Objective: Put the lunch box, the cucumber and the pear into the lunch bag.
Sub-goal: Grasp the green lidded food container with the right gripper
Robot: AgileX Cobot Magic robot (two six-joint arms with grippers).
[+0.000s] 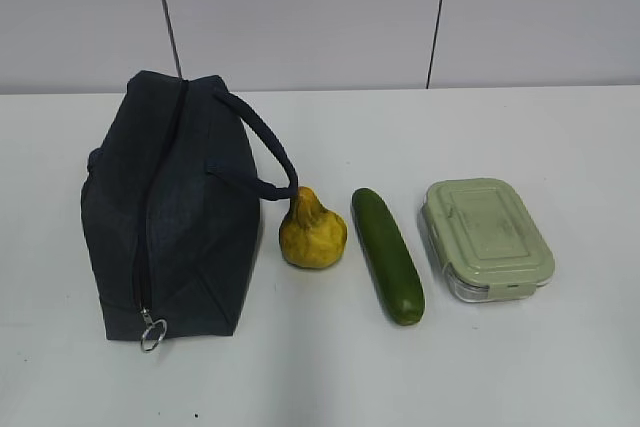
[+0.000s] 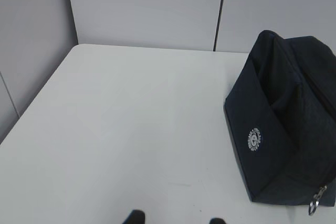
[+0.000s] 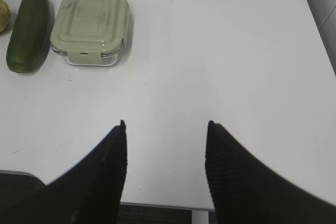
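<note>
Lunch bag: dark navy boxy fabric lunch bag, at 9 o'clock on the table; long top zipper closed, with a metal ring pull hanging at its 6 o'clock end; loop handle arching toward 3 o'clock; a small round white logo on one end.
Pear: small lumpy yellow pear with brownish blotches, narrow neck pointing to 12 o'clock, just beside the bag, under the handle's end.
Cucumber: smooth dark green straight cucumber, lying flat, running from 11 to 5 o'clock, between pear and box.
Lunch box: rounded-rectangular clear lunch box with pale sage-green clipped lid, shut, at 3 o'clock, near the cucumber but apart from it.
</note>
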